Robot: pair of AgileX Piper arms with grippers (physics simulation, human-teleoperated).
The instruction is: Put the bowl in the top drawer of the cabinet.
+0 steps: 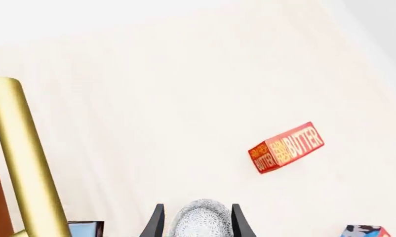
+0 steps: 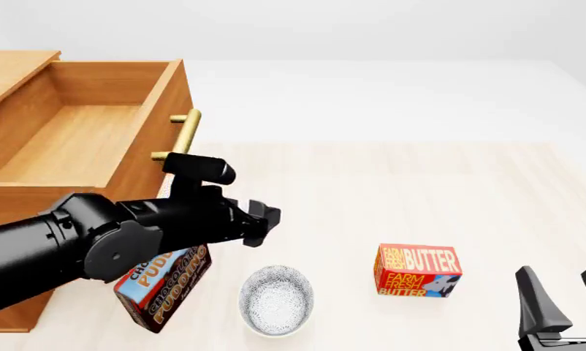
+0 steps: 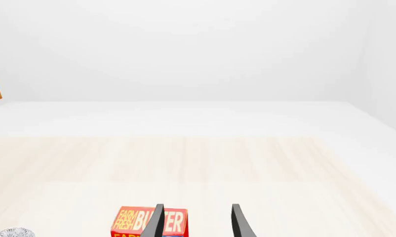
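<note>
The top drawer of the cabinet is seen pulled out at far left, its light-wood box bare inside, its brass handle facing the bench. The left claw is held above the bench beside the drawer front, its fingers spread with nothing between them. A chocolate pudding box is partly hidden beneath the arm. The bowl is found upright on the bench just right of that box, nothing visible inside it. A red butter box lies nearby. At far right, the right claw is shown parted and unladen.
</note>
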